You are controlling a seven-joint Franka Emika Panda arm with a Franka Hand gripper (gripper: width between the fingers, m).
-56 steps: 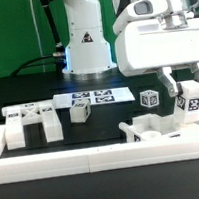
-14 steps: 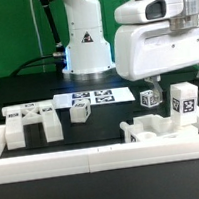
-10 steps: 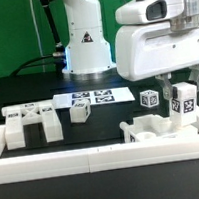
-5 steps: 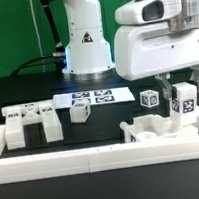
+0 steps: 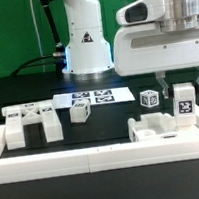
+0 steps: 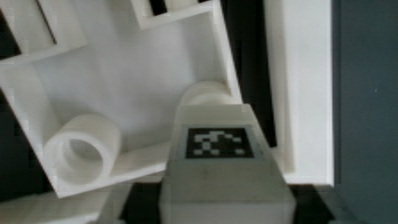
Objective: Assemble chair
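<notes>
The black bench lies before a green backdrop. Near its front edge, the fingers clamp a tagged chair leg upright over the seat block. If tilted, the leg may miss its hole and jam.

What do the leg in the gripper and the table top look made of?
Leg: probably rigid plastic, matte white, evenly coloured with straight edges. Table top: black, dull, no glare; cloth or board, can't tell.
</notes>
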